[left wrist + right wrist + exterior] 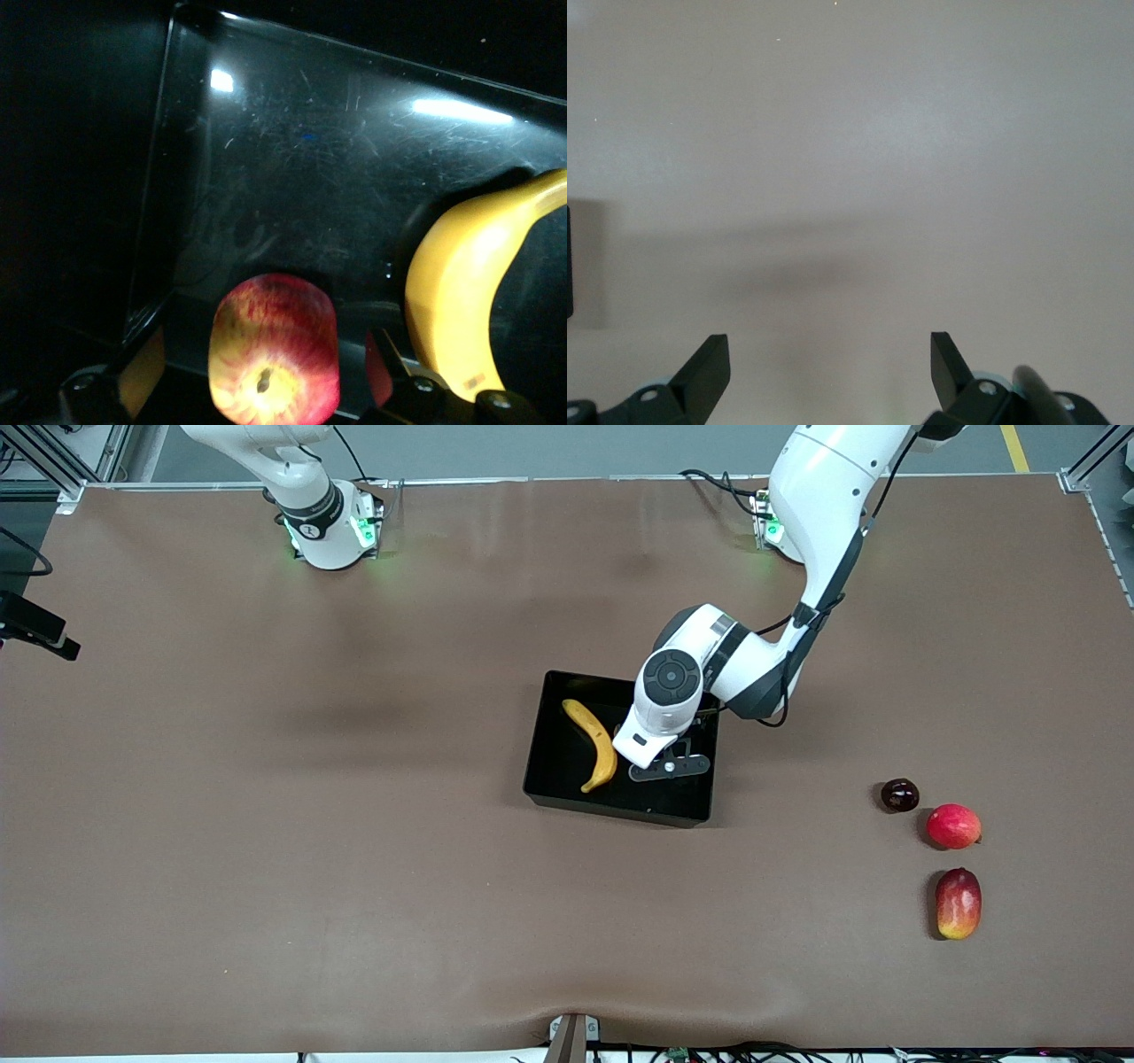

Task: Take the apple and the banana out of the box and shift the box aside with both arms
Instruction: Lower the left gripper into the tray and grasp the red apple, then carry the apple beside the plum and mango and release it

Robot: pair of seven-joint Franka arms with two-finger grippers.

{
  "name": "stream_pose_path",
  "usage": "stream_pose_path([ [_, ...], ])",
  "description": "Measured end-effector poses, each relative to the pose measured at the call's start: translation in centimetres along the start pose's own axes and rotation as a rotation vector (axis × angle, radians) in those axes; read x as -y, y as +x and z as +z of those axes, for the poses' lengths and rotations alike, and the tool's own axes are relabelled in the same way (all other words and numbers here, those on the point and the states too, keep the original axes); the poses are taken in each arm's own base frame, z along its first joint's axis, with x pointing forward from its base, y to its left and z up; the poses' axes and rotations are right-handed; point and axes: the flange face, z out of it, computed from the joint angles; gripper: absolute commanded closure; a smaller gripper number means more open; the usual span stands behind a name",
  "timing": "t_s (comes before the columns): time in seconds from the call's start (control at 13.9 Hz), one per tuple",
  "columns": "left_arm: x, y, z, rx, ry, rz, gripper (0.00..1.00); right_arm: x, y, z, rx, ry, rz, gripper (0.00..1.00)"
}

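- My left gripper [263,376] is down in the box [567,784], jaws spread wide, with the apple [274,350] sitting between my fingers [142,363].
- The banana [469,292] lies just beside my gripper; I should close squarely on the apple without nudging it.
- My right gripper [830,372] waits, jaws apart, over bare table [850,133].

White jointed arms [824,522], black cables, green base lights, black fingers [709,367].

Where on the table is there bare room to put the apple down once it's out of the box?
Bare table spreads from the box toward the right arm's end. Crowded: toward the left arm's end, where the dark fruit, pink-red fruit and mango cluster.
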Motion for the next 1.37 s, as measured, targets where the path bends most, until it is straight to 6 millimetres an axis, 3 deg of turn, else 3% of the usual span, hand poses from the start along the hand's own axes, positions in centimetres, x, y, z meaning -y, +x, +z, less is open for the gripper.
stream_pose_path([
  [0.07,0.1,-0.3,0.8,-0.006,-0.008,0.0,0.0,0.0,0.0,0.0,0.0,0.0,0.0,0.0],
  [0.22,0.4,-0.8,1.8,-0.007,-0.012,-0.001,0.27,0.0,0.0,0.0,0.0,0.0,0.0,0.0],
  [0.43,0.0,-1.2,2.0,-0.009,-0.014,0.008,0.95,0.0,0.0,0.0,0.0,0.0,0.0,0.0],
  [0.5,-0.3,-1.4,1.8,-0.012,-0.016,0.012,1.0,0.0,0.0,0.0,0.0,0.0,0.0,0.0],
  [0.72,-0.8,-1.3,0.2,-0.038,-0.038,0.016,1.0,0.0,0.0,0.0,0.0,0.0,0.0,0.0],
  [0.86,-0.9,-0.7,-3.3,-0.084,-0.072,0.014,1.0,0.0,0.0,0.0,0.0,0.0,0.0,0.0],
  [1.01,-0.2,0.1,-8.2,-0.13,-0.095,0.016,1.0,0.0,0.0,0.0,0.0,0.0,0.0,0.0],
  [1.22,3.9,3.3,-15.3,-0.165,-0.095,0.022,1.0,0.0,0.0,0.0,0.0,0.0,0.001,0.0],
  [1.37,7.3,6.0,-17.7,-0.183,-0.099,0.003,1.0,0.0,0.0,0.0,0.0,0.0,0.001,0.0],
])
